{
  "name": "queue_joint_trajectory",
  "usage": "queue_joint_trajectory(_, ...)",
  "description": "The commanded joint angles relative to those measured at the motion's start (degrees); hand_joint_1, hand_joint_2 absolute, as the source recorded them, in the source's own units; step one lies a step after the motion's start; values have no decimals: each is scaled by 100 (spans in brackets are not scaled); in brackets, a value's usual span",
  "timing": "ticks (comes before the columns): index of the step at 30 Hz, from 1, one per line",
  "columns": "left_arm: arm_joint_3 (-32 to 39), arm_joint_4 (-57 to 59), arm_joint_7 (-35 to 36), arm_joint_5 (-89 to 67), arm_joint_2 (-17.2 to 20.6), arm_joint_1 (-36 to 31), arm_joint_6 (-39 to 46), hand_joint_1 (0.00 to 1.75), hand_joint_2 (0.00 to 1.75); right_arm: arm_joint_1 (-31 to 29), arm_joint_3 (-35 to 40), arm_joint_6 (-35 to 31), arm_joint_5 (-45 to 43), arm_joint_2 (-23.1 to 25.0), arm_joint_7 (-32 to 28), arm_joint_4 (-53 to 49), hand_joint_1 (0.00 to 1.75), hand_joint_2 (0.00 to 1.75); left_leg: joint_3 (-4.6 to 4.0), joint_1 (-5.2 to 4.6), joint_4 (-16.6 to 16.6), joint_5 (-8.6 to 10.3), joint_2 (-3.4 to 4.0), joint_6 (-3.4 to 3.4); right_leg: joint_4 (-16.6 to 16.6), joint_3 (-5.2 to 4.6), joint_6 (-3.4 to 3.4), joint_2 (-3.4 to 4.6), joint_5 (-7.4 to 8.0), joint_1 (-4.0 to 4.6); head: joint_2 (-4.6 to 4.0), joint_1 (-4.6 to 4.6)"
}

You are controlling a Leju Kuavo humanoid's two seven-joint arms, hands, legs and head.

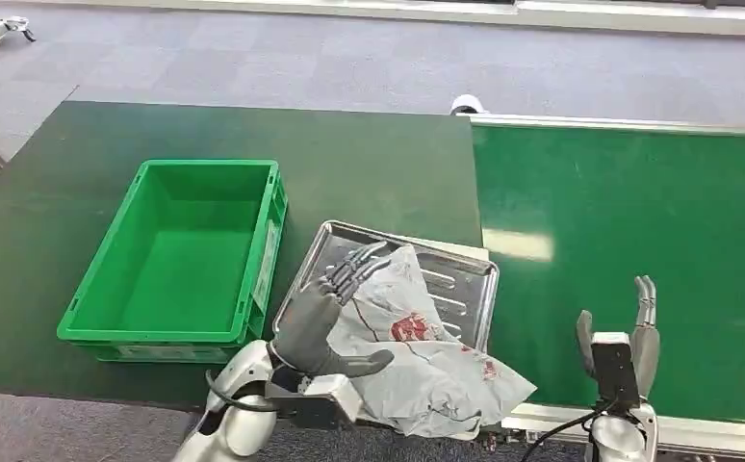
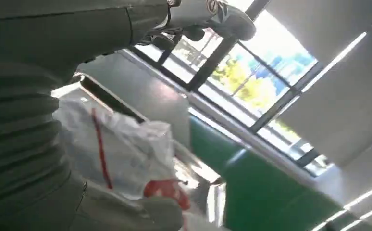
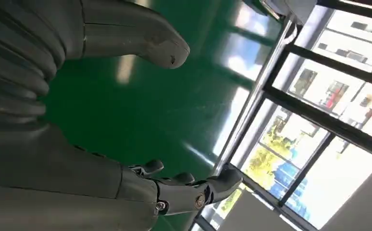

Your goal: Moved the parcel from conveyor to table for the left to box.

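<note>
The parcel, a crumpled grey plastic mailer with red print, lies on a metal tray at the near edge of the dark green table, its right corner hanging past the tray's near rim toward the conveyor.

Well apart from the left fingertips, out past the back of that hand, the green crate stands open-topped on the table, just beside the tray. The left hand is raised over the parcel's left part, palm toward it, fingers spread and straight, thumb stuck out over the bag. The head view does not settle whether the palm touches the plastic; nothing is pinched. The left wrist view adds the parcel from close range, with a red stripe and a red patch near the thumb, the tray's bright metal beyond, and windows behind the fingertips, none of which the head view shows.

The right hand is upright over the conveyor belt, well apart from the parcel, holding nothing, fingers apart from the thumb. The right wrist view shows the thumb and the slightly curled fingers with bare green belt between them, plus the conveyor's metal side rail and windows past the fingertips.
</note>
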Motion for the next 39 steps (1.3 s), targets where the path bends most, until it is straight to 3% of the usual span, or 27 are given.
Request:
queue_joint_trajectory(1,-386,1775,1237,-1392,69,-645,503,0,175,-20,-353,82,94,84,22,251,0,175,19,3,-15,4,-11,-3,-15,23,-6,-17,-1,4,0,0)
queue_joint_trajectory(7,-276,1688,1155,-1556,60,-696,467,0,175,-144,-398,89,122,149,22,165,0,175,10,1,-8,2,4,-1,-7,9,-4,-2,2,3,0,-2)
queue_joint_trajectory(8,-273,1677,1148,-1556,58,-722,452,49,175,-162,-422,84,123,157,22,178,0,175,17,3,-13,3,7,-2,-13,16,-7,-1,4,6,0,-2)
queue_joint_trajectory(9,-267,1684,1139,-1553,55,-744,441,155,175,-165,-438,79,135,162,22,183,0,175,11,1,-9,2,5,-1,-7,10,-4,-1,3,3,0,0)
queue_joint_trajectory(13,-267,1684,1139,-1553,55,-744,441,155,175,-165,-438,79,135,162,22,183,0,175,14,4,-10,3,6,-2,-12,16,-6,-2,5,7,0,0)
queue_joint_trajectory(14,-274,1722,1123,-1556,49,-764,426,175,175,-144,-444,71,132,162,22,163,0,175,11,2,-8,2,6,-1,-8,11,-5,-1,3,3,0,0)
queue_joint_trajectory(22,-392,1821,631,-1346,43,-845,333,175,175,-88,-591,110,196,224,22,67,0,175,12,2,-9,3,2,-2,-8,14,-5,-5,1,3,0,0)
queue_joint_trajectory(29,-15,1356,-43,-735,-51,-772,1044,175,175,-115,-566,109,185,245,22,96,0,175,18,3,-11,-1,11,-2,-12,18,-6,2,1,6,0,0)
queue_joint_trajectory(34,660,835,-787,527,-391,-659,2435,175,175,-122,-551,-14,145,312,22,196,0,175,42,11,-30,1,17,-3,-38,46,-13,2,6,15,0,0)
queue_joint_trajectory(37,301,192,-1013,1794,-162,-775,4052,175,175,-129,-443,-67,95,333,22,131,0,175,1,8,1,-2,6,-3,-3,6,-6,-1,1,10,0,0)
queue_joint_trajectory(39,608,-188,-1013,1843,-258,-703,4052,175,175,-205,-388,-95,73,317,22,236,0,175,-1,8,2,-2,10,-4,-1,1,-8,3,1,11,0,0)
